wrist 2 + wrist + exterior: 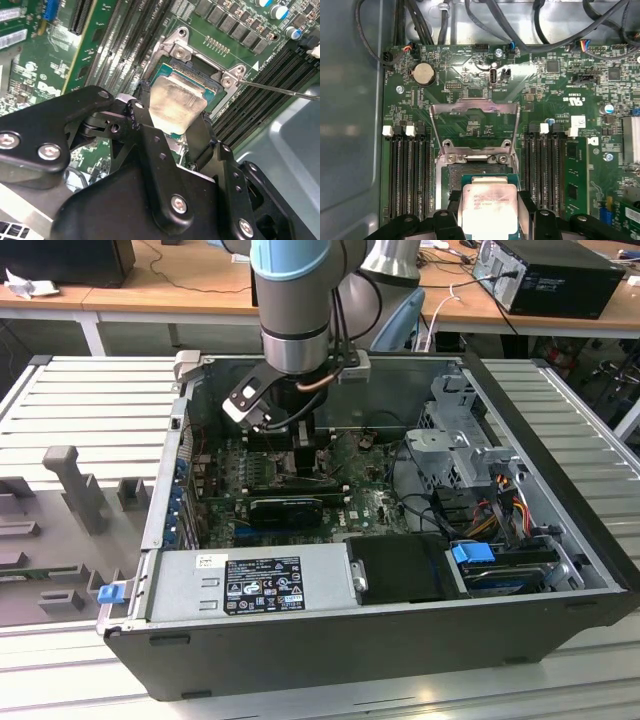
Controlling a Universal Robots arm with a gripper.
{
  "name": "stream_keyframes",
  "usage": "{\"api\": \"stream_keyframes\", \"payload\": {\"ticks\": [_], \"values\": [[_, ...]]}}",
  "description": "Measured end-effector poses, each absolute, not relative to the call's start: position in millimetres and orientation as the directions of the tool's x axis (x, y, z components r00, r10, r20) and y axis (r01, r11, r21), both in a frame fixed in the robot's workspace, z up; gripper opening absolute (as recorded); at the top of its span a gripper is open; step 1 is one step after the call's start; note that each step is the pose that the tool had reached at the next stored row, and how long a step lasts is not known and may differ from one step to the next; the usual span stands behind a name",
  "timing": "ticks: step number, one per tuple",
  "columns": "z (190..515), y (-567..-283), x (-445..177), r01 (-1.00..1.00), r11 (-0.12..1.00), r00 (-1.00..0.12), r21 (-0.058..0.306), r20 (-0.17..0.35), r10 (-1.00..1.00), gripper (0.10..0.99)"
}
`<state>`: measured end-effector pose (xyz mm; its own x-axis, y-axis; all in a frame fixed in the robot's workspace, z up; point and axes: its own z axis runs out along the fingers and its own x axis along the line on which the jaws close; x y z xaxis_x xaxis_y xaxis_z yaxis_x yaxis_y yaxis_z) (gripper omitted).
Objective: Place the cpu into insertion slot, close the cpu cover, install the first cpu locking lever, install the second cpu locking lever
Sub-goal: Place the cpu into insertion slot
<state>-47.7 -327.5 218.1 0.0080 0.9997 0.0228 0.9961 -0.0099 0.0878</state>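
Currently the hand (172,122) is closed on the cpu (487,207), which is held just over the insertion slot (470,171) and judged not yet seated. Beyond the hand, the cpu cover (472,103) is raised and a locking lever (280,89) unlatched; cover and both levers remain to be done.

Wooden desks (190,292) behind ribbed metal table (90,400)

The arm (290,300) comes straight down from above, its wrist upright. At its lower end the black gripper (172,122) points downward, with its two fingers (200,142) pressed against opposite edges of the small chip (487,212), pinching it level between them.
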Motion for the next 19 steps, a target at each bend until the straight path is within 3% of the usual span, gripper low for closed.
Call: {"api": "stream_keyframes", "payload": {"ticks": [19], "values": [[200.9,-320.0,-46.5,0.996,-0.021,0.019,0.087,0.023,1.0,0.529]]}}
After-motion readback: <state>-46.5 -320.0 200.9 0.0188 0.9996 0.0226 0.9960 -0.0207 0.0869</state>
